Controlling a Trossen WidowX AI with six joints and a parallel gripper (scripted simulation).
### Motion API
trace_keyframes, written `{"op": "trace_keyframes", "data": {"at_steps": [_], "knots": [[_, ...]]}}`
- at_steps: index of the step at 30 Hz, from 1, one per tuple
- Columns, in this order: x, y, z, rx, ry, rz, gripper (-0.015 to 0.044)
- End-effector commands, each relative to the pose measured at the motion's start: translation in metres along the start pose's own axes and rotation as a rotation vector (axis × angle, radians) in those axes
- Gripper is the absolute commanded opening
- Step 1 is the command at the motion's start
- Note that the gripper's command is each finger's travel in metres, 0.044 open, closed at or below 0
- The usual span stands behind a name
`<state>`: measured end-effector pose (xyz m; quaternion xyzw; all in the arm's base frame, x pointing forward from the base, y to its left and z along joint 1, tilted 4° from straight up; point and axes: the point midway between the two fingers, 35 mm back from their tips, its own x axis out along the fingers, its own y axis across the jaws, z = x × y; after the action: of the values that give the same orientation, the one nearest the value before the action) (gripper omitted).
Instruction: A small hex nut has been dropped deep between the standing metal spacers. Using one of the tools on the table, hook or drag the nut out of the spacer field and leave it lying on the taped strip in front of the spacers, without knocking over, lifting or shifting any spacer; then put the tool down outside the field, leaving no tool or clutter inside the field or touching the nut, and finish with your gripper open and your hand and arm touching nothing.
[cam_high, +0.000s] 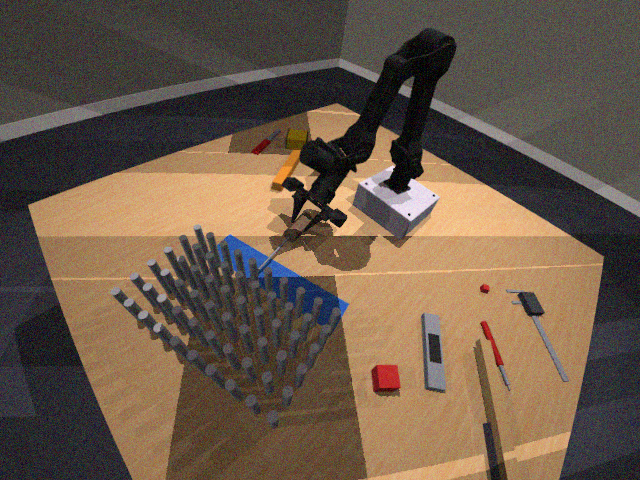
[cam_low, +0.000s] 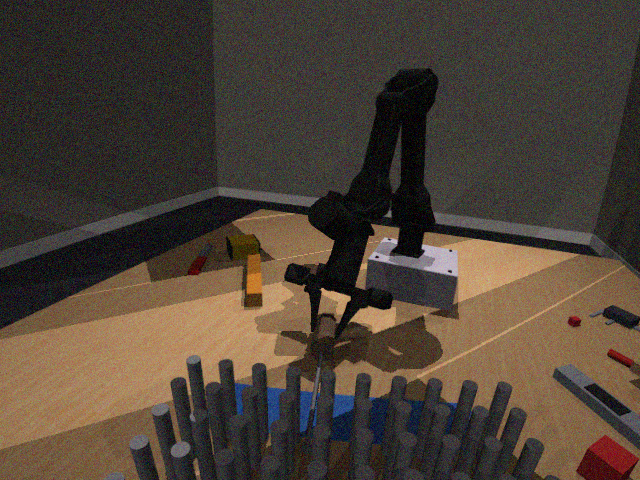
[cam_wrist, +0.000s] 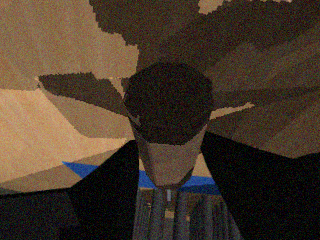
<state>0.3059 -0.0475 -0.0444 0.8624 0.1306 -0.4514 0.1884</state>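
Note:
My gripper (cam_high: 301, 223) (cam_low: 325, 330) is shut on the brown handle (cam_high: 296, 227) (cam_low: 325, 328) (cam_wrist: 170, 160) of a tool with a thin metal shaft (cam_high: 272, 255) (cam_low: 316, 384). The tool slopes down over the blue taped strip (cam_high: 310, 290) (cam_low: 341, 408) (cam_wrist: 80, 169), and its far end reaches the spacers at the strip's edge. The tip is hidden among them. The grey spacers (cam_high: 262, 348) (cam_low: 293, 384) (cam_wrist: 181, 212) stand upright in rows. The gripper is on the arm's side of the strip, above the table. I cannot make out the hex nut in any view.
A red block (cam_high: 385, 377) (cam_low: 607, 457), a grey bar (cam_high: 433, 356), a red screwdriver (cam_high: 492, 343), a caliper (cam_high: 530, 303) and a long dark rod (cam_high: 488, 408) lie right of the spacers. An orange bar (cam_high: 285, 170) (cam_low: 253, 279), a yellow block (cam_high: 296, 138) and a red-handled tool (cam_high: 262, 146) lie behind left.

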Motion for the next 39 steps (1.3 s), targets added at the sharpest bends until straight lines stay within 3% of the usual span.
{"op": "trace_keyframes", "data": {"at_steps": [1, 39], "knots": [[-0.003, 0.000, 0.004, -0.003, 0.000, 0.001, 0.0000], [-0.018, 0.000, 0.024, -0.002, -0.004, -0.001, 0.0000]]}}
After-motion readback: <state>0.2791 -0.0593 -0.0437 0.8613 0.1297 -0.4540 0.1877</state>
